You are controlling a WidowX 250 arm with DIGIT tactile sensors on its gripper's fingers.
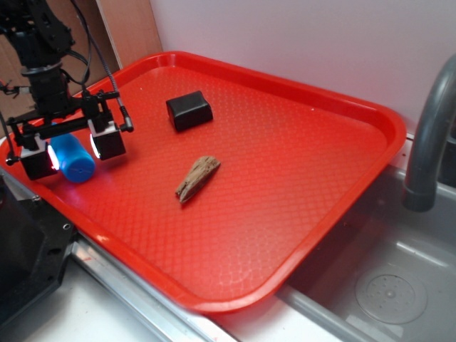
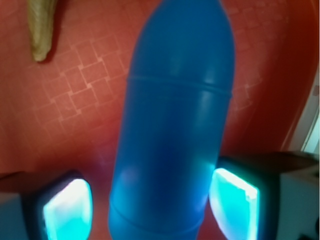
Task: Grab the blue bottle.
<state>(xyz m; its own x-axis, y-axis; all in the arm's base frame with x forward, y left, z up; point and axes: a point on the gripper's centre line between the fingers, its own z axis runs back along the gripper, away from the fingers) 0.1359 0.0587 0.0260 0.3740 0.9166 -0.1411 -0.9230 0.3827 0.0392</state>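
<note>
Blue bottle (image 2: 175, 130) right up against the wrist lens, filling most of that view, lying on the red tray (image 1: 285, 178) with a glowing pad on either side. Fingers (image 1: 107, 142) spread apart, straddling the bottle near the tray's left edge; small gaps visible between pads and plastic in the wrist view, so not clamped on it. Gripper (image 1: 74, 151) low over the tray, bottle sitting squarely in the gap. Off to the right of the fingers, well apart: a brown piece of driftwood (image 1: 197, 178) roughly mid-tray. Further back and right of the fingers, a black block (image 1: 189, 110). Beyond the tray's right side, a grey sink (image 1: 385, 285) with a grey faucet (image 1: 427, 135).
</note>
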